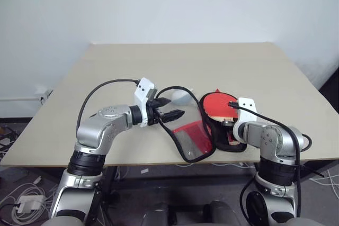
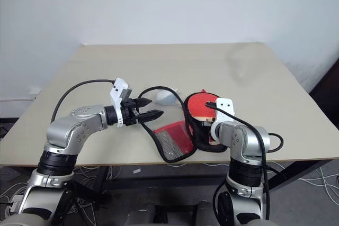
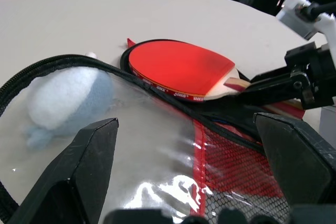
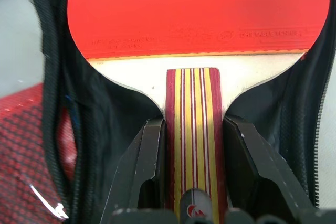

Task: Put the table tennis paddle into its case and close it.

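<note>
While the paddle (image 4: 199,19) lies in the open case (image 1: 212,136), handle clamped by the right gripper (image 4: 191,150), the left gripper (image 1: 170,107) hangs wide open and empty over the flap, a pale lump (image 3: 63,100) behind.

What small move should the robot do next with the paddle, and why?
Probably the right claw should let go of the striped wooden handle and draw back. It is shut on the red-faced table tennis paddle, which already lies in the open red zip case with black edging. The left claw hangs open above the flap, ready to fold it over.
</note>
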